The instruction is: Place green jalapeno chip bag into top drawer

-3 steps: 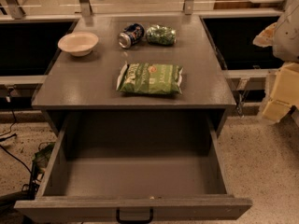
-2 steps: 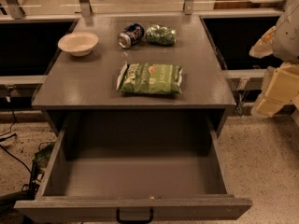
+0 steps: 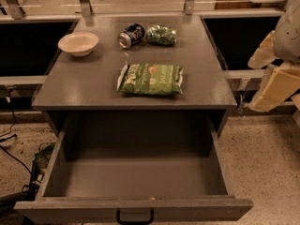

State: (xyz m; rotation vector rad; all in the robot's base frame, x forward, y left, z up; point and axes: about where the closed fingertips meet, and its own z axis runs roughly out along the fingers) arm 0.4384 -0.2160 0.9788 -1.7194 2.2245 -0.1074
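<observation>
The green jalapeno chip bag [image 3: 150, 78] lies flat on the grey cabinet top [image 3: 84, 86], near its front edge, with its white lettering facing up. The top drawer [image 3: 136, 177] is pulled fully out below it and is empty inside; its small black handle [image 3: 135, 217] shows at the bottom edge. My gripper [image 3: 274, 86] shows as cream-coloured parts at the far right edge. It is off the cabinet's right side, level with the bag and well apart from it.
At the back of the top stand a white bowl [image 3: 78, 43], a tipped-over can [image 3: 131, 35] and a small wrinkly green packet [image 3: 161, 35]. Metal rail posts [image 3: 84, 1] rise behind. Dark cables [image 3: 14, 149] lie on the speckled floor at the left.
The arm parts at the right edge have shifted slightly. The bag, the drawer and the other objects have not moved.
</observation>
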